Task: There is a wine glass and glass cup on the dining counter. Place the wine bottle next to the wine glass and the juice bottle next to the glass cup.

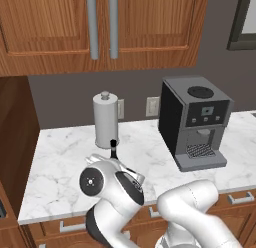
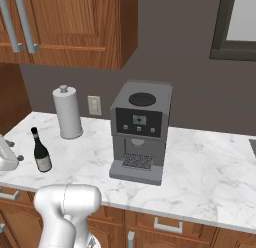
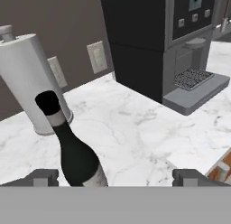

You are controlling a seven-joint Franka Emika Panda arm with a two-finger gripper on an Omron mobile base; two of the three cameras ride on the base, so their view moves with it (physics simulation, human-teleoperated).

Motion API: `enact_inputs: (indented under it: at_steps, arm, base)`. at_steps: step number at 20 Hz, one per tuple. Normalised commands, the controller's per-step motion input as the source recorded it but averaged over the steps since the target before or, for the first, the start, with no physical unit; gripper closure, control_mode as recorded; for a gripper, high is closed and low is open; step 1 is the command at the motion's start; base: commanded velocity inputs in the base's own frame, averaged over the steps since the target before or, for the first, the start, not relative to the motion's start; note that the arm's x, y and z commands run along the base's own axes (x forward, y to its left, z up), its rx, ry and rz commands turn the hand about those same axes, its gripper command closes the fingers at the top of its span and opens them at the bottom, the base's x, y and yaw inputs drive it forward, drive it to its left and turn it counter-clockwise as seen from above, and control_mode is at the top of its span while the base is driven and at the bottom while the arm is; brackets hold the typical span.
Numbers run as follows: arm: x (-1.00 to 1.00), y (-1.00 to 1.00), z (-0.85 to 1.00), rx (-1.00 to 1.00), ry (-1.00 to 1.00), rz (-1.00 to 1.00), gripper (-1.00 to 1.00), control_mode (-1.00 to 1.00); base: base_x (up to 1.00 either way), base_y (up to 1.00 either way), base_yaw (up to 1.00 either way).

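The wine bottle (image 3: 76, 155) is black with a slim neck, a dark cap and a pale label band. It stands upright on a white marble worktop (image 3: 135, 123), also seen as the wine bottle (image 2: 41, 152) in the right base view. Only its neck rises behind the arm in the left base view, as the wine bottle (image 1: 113, 150). My gripper (image 3: 116, 178) is open and low at the bottle's level. The bottle stands ahead of the fingers, closer to the left fingertip (image 3: 44, 177), with nothing gripped. The wine glass, glass cup, juice bottle and dining counter are out of view.
A paper towel roll (image 1: 105, 120) stands upright just behind the bottle by the wall. A dark grey coffee machine (image 1: 195, 123) sits to the right on the worktop. Wood cabinets (image 1: 100, 27) hang above, and drawers (image 2: 165, 224) run below the front edge.
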Motion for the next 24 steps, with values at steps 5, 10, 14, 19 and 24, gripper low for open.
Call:
enact_inputs:
  at_steps: [5,10,14,19,24]
  arm:
    - [0.47,0.16,-0.11,0.0,0.0,0.0,-1.0,-1.0]
    - [0.31,0.13,-0.14,-0.03,0.0,0.0,-1.0,-1.0]
    - [0.21,0.16,-0.23,-0.1,0.0,0.0,-1.0,-1.0]
    - [0.3,0.07,-0.23,-0.12,0.0,0.0,-1.0,-1.0]
    - [0.26,0.03,-0.15,-0.1,-0.01,0.0,-1.0,-1.0]
  base:
    - [0.0,0.0,0.0]
    - [0.0,0.0,0.0]
    - [0.0,0.0,0.0]
    - [0.0,0.0,0.0]
    - [0.0,0.0,0.0]
